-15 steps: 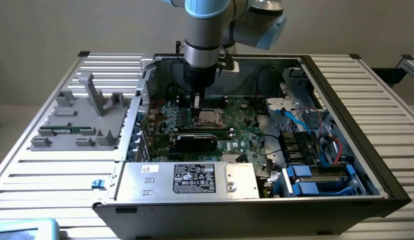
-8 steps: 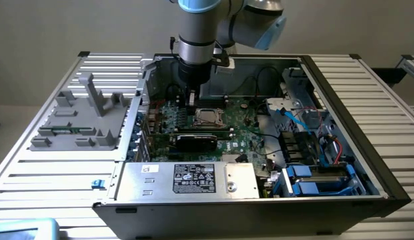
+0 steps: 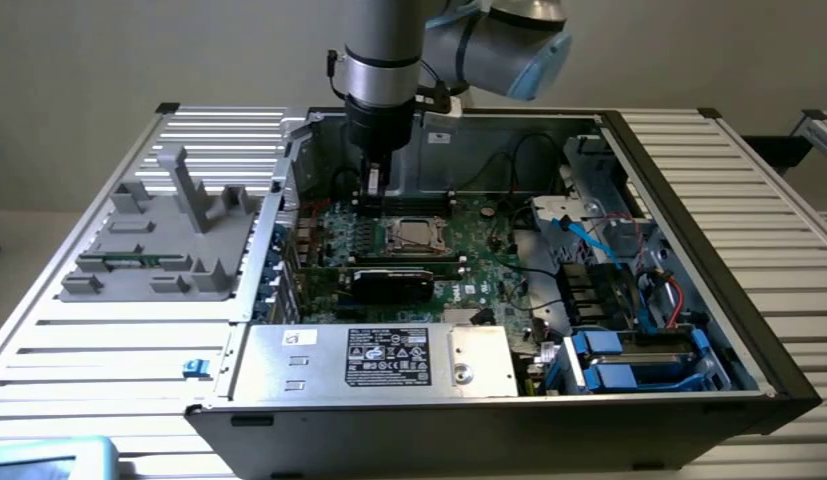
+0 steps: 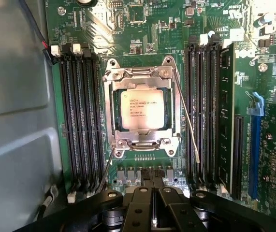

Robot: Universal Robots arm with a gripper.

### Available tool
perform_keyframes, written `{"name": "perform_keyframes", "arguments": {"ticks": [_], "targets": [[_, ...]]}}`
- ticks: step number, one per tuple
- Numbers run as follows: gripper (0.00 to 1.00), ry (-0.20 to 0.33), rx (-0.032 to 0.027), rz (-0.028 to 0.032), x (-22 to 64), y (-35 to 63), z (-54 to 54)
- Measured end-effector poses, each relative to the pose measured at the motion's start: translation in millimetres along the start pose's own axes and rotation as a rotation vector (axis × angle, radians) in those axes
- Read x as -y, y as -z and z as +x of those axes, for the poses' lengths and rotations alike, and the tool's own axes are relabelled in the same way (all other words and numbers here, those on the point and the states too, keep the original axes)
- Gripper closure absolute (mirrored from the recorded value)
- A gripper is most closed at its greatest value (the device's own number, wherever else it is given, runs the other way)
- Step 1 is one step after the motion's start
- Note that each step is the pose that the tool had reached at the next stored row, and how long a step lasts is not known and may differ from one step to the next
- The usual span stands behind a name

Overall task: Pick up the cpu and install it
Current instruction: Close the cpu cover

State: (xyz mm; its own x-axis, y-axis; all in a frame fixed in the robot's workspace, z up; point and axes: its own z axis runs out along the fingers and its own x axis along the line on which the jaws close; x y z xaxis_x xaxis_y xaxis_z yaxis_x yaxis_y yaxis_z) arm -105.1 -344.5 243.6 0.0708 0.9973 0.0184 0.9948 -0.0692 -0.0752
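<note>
Black metal fingers (image 4: 138, 208) of the gripper (image 4: 152, 186) are pressed together with nothing between them. They hang just above the green motherboard (image 4: 142, 29), close to the metal socket frame (image 4: 142, 140) but not touching it. The cpu (image 4: 141, 109) lies flat inside that frame, silver top up, apart from the fingertips. A thin wire lever (image 4: 186, 116) slants along one side of the frame. Rows of black memory slots (image 4: 82, 121) flank the socket on both sides, and one long green memory stick (image 4: 227, 121) stands in the outermost slot of one bank.

In the exterior view the arm (image 3: 382, 60) drops straight down from the top centre of the frame into the open computer case (image 3: 680, 200), its grey-blue joint (image 3: 520, 45) bent off towards the exterior view's right. A black card (image 3: 393, 280) sits just below the socket in the frame, and a labelled silver power supply (image 3: 373, 358) fills the lower centre. Blue drive brackets (image 3: 627, 360) are at the lower right. The case rests on a slatted metal table (image 3: 93, 340), with a grey plastic fixture (image 3: 160, 245) on the exterior view's left. A plain beige wall (image 3: 120, 50) stands behind.
</note>
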Motion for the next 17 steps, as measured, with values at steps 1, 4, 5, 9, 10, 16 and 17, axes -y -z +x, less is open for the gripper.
{"name": "perform_keyframes", "arguments": {"ticks": [1,4,5,9,10,16,17], "targets": [[0.89,0.000,0.0000,0.0000,1.0,4.4,-0.1],[0.89,0.000,0.0000,0.0000,2.4,17.9,-0.7],[0.89,0.000,0.0001,0.0000,2.9,22.3,-0.7],[0.89,0.000,0.0001,0.0000,5.3,35.2,-0.6],[0.89,0.000,0.0001,0.0000,6.3,37.9,-0.6],[0.89,-0.002,-0.0002,-0.0001,12.3,51.9,-0.9],[0.89,-0.002,-0.0001,0.0000,13.0,54.4,-1.0]]}}
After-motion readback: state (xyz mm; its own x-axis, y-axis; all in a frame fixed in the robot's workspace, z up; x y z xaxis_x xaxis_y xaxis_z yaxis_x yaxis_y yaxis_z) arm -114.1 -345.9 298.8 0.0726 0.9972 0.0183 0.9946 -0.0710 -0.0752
